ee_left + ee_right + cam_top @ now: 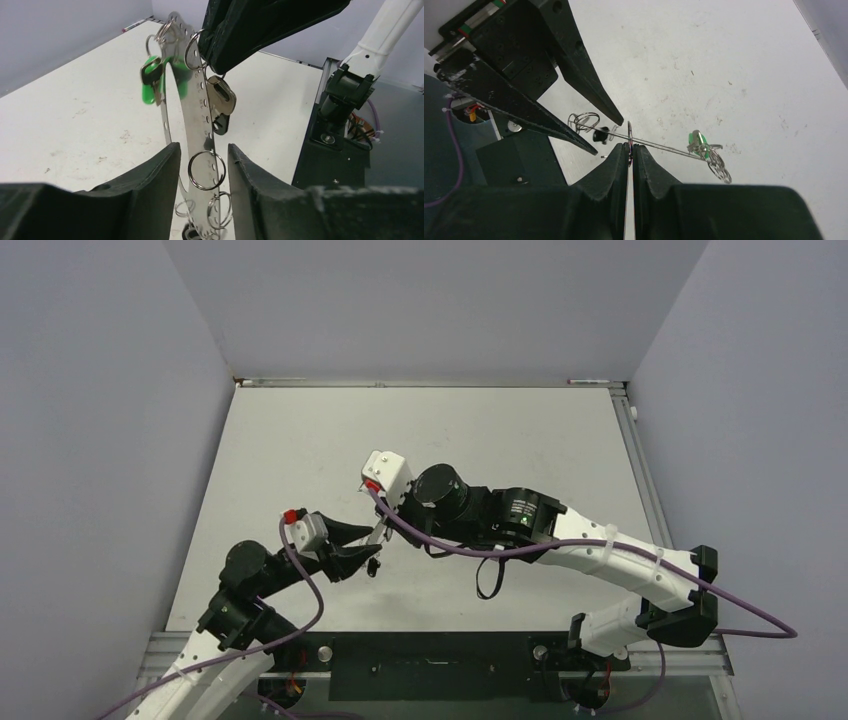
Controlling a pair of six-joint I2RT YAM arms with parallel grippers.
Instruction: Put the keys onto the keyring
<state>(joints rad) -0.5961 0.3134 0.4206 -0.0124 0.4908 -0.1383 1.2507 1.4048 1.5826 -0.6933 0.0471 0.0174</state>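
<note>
A perforated silvery keyring plate stands up between the fingers of my left gripper, which is still open around its lower end. Several split rings hang on it. A green-headed key hangs near its top. My right gripper is shut on a thin ring seen edge-on; in the left wrist view that ring sits on the plate and carries a silver key. The plate and the green key also show in the right wrist view. Both grippers meet above the table's near middle.
The white table has grey walls on three sides. The right arm's base and cables stand at the near edge. A purple cable and a black strap hang under the right arm.
</note>
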